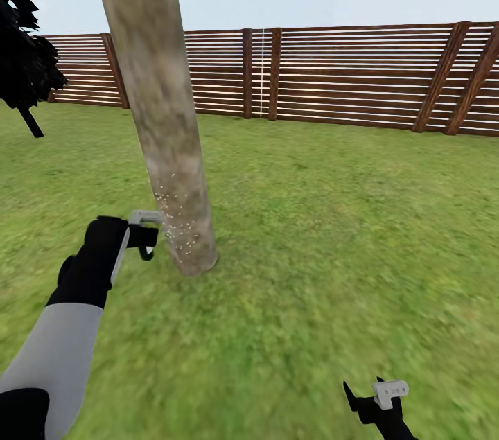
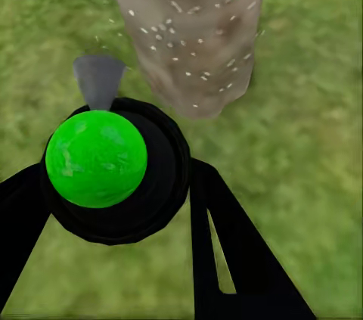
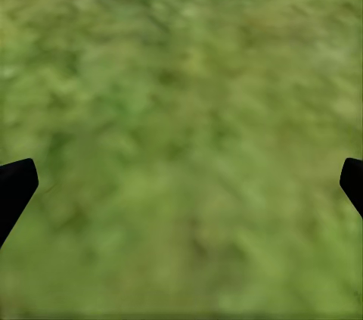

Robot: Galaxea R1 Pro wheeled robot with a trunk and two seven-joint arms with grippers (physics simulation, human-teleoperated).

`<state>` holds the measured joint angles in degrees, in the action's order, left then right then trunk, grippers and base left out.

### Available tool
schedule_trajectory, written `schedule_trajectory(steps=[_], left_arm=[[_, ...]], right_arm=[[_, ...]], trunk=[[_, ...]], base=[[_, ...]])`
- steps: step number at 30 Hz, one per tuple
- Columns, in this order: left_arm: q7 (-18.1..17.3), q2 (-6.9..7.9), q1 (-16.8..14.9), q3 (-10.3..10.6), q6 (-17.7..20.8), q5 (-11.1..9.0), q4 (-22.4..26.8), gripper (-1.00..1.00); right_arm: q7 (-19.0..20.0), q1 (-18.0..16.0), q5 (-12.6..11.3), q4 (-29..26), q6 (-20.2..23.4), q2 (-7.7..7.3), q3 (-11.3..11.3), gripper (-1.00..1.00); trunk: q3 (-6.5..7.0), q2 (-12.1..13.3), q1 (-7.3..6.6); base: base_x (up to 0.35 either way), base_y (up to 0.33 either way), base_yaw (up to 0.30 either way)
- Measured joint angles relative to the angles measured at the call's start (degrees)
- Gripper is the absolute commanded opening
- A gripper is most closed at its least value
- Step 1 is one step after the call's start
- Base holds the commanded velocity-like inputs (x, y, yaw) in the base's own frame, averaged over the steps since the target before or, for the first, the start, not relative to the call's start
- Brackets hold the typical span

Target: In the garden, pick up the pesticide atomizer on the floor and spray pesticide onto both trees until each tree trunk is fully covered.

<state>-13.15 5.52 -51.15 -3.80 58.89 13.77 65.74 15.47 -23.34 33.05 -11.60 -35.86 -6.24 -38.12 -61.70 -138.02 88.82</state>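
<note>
So the pesticide atomizer (image 2: pixel 97 160) is up off the grass, clamped between the black fingers (image 2: pixel 234 252) of the left gripper (image 2: pixel 113 206). In the left wrist view you look down on its bright green round top sitting in a black collar, with a grey cone-shaped nozzle (image 2: pixel 98 82) poking out toward the trunk. In the head view the same atomizer (image 1: pixel 144 229) shows at most as a black part by the gripper's own pale grey bracket, held at the end of the left arm (image 1: pixel 76 301), just beside the base of the tree.

The tree trunk (image 1: pixel 163 114) is thick, grey-brown with dull green patches, and leans a bit as it goes up out of the picture. It meets the floor (image 1: pixel 312 253) close to the nozzle. The pesticide (image 1: pixel 174 218) shows as a scatter of tiny whitish specks over the lower part of the trunk on the side facing the atomizer; the left wrist view has the same specks (image 2: pixel 178 32) dotted across the trunk (image 2: pixel 189 25), plus a few out over the grass.

The right gripper (image 1: pixel 374 398) hangs low at the bottom right of the head view, well apart from the tree. In the right wrist view its dark fingertips (image 3: pixel 15 184) sit far apart at the two edges with just blurry grass (image 3: pixel 181 131) between, so it's spread wide and holding nothing.

Further back, a brown slatted wooden fence (image 1: pixel 346 76) runs across the lawn, and a dark leafy plant (image 1: pixel 24 59) sticks in at the left edge under a pale sky.
</note>
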Motion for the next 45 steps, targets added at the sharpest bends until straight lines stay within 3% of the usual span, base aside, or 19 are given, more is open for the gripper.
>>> schedule_trajectory(steps=[3, 5, 8, 14, 16, 25, 26, 29, 31, 32, 34, 37, 40, 45], left_arm=[[0.0, 3.18, 0.4, -0.5, -0.1, 0.6, -1.5, -1.0], [0.0, 4.29, 0.6, -0.3, -0.1, 0.0, -1.9, -1.0], [0.0, 3.73, 1.2, 0.0, -0.2, -0.3, -2.2, -1.0], [0.5, 2.29, 7.3, 0.0, -1.2, -0.1, -2.1, -1.0], [0.8, 0.91, 9.1, -0.1, -1.3, -0.4, -2.1, -1.0], [1.7, -0.1, 9.9, -0.8, -1.4, 0.4, -2.2, -1.0], [3.0, -0.07, 10.5, -0.8, -1.8, 0.5, -2.5, -1.0], [5.7, -0.31, 11.2, -2.0, -9.0, 0.0, -8.5, -1.0], [6.3, -0.75, 11.2, -7.0, -18.5, -3.2, -18.4, -1.0], [6.4, -0.79, 11.2, -8.7, -21.2, -3.9, -21.0, -1.0], [7.5, -0.94, 11.2, -9.7, -24.2, -4.3, -26.1, -1.0], [13.6, -1.14, 11.2, -10.1, -32.2, -4.7, -33.4, -1.0], [15.7, -1.94, 11.2, -10.3, -34.3, -5.0, -35.3, -1.0], [16.0, -2.69, 11.2, -10.4, -34.7, -4.9, -35.2, -1.0]], right_arm=[[0.0, 0.0, 0.0, 0.1, 0.0, 0.0, 0.0, 1.0], [0.0, 0.0, 0.0, 0.1, 0.0, 0.0, 0.0, 1.0], [0.0, 0.0, 0.0, 0.1, 0.0, -0.01, 0.0, 1.0], [0.0, 0.0, 0.0, 0.1, 0.0, 0.0, 0.1, 1.0], [0.0, 0.0, 0.1, 0.1, 0.0, 0.0, 0.1, 1.0], [0.0, 0.0, 0.1, 0.1, 0.0, 0.0, 0.1, 1.0], [0.0, 0.0, 0.1, 0.1, 0.0, 0.0, 0.1, 1.0], [0.0, 0.0, 0.1, 0.1, 0.0, 0.02, 0.1, 1.0], [0.0, 0.0, 0.1, 0.1, 0.0, 0.07, 0.1, 1.0], [0.1, 0.0, 0.1, 0.1, 0.0, 0.12, 0.1, 1.0], [0.1, 0.0, 0.1, 0.1, 0.0, 0.23, 0.1, 1.0], [0.1, 0.0, 0.1, 0.1, 0.0, 0.33, 0.1, 1.0], [0.1, 0.0, 0.0, 0.1, 0.0, 0.35, 0.1, 1.0], [0.0, 0.0, 0.0, 0.1, 0.0, 0.35, 0.1, 1.0]], trunk=[[0.0, 0.0, 0.0], [0.0, 0.0, 0.0], [0.0, 0.0, 0.0], [0.0, 0.0, 0.0], [-0.01, 0.0, 0.0], [0.0, 0.0, 0.0], [0.0, 0.0, 0.0], [-0.01, 0.0, 0.01], [-0.01, 0.0, 0.01], [-0.01, 0.0, 0.0], [-0.01, 0.0, 0.0], [0.0, 0.0, 0.0], [0.0, 0.0, 0.0], [0.0, 0.0, 0.0]], base=[[0.0, 0.0, 0.0], [0.0, 0.0, 0.0], [0.0, 0.0, 0.0], [0.0, 0.0, 0.0], [0.0, 0.0, 0.0], [0.0, -0.187, 0.0], [0.0, -0.271, 0.0], [0.0, -0.271, 0.0], [0.026, -0.272, 0.0], [0.065, -0.272, 0.0], [0.079, -0.272, 0.0], [0.126, -0.269, 0.0], [0.14, -0.269, 0.0], [0.089, -0.268, 0.07]])
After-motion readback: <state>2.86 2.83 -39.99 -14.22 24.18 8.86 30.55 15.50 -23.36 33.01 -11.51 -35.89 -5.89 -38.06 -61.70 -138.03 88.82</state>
